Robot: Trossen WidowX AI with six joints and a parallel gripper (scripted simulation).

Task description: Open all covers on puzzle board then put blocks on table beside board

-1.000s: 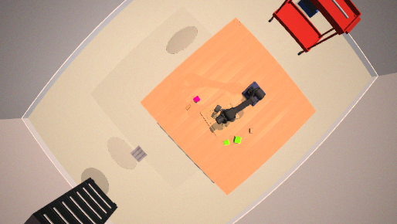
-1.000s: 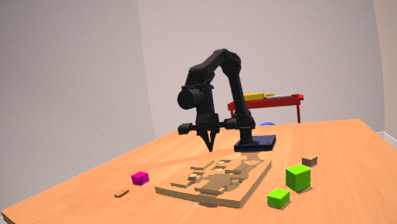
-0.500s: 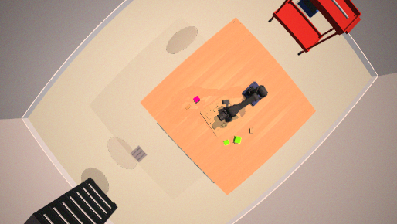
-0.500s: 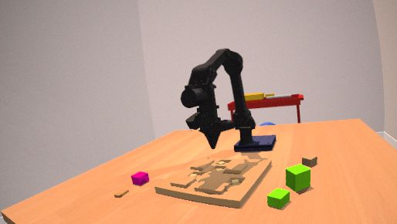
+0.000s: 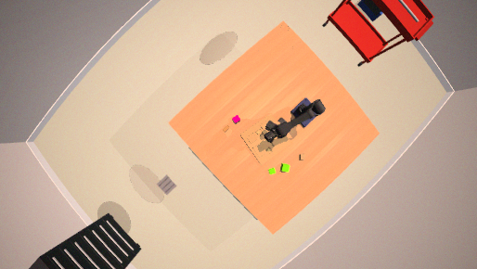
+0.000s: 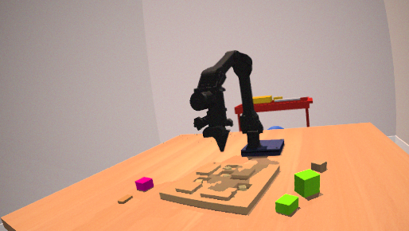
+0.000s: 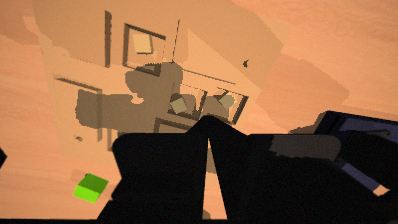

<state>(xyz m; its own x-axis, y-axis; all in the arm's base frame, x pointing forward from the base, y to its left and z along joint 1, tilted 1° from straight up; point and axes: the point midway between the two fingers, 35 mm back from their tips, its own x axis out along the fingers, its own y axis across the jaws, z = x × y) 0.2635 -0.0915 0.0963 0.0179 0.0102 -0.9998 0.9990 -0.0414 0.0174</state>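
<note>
The tan puzzle board [image 5: 248,134] [image 6: 256,195] [image 7: 230,37] lies flat on the table. Raised cover plates show on it in the exterior view, including one front left [image 6: 188,188], one front middle [image 6: 216,194], one at the back [image 6: 208,170] and one back right [image 6: 243,174]. In the wrist view a pale block [image 7: 143,43] sits in an uncovered well. A second pale block [image 7: 178,105] and a third [image 7: 226,100] show in wells nearer the fingertips. My gripper [image 6: 222,150] [image 7: 207,120] is shut and empty above the board's back part. Shadow and the fingers hide part of the board.
A magenta cube [image 5: 236,119] [image 6: 144,184] and a small flat brown piece [image 5: 225,129] [image 6: 125,198] lie on one side of the board. A larger green cube [image 5: 285,168] [image 6: 307,183], a smaller green block [image 5: 272,171] [image 6: 286,205] and a brown block [image 5: 302,157] [image 6: 319,166] lie on the other.
</note>
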